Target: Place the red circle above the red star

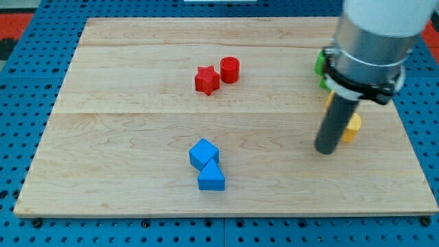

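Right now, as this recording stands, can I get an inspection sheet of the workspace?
Surface: wooden board, lying on a blue pegboard.
Job's things: red circle sits at the view's upper right of the red star, touching or nearly so; not yet above it.
Clutter: blue cube against blue triangle; yellow block and green block, both partly hidden by the arm.
Grippers: no pincer; my tip rests beside the yellow block, far to the view's right of the red pair.
Cables: nothing seen.
Surroundings: red strip at the view's top left.
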Controlling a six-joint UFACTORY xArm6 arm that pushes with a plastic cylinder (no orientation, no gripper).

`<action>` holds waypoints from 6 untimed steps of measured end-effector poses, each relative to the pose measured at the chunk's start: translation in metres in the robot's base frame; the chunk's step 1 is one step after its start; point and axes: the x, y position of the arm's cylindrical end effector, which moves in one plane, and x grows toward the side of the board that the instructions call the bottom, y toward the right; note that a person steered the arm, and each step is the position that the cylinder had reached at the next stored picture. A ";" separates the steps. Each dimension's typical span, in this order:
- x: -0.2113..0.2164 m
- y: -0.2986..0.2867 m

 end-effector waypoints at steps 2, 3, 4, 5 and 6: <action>-0.015 0.034; -0.024 0.034; -0.044 -0.051; -0.096 -0.095; -0.151 -0.088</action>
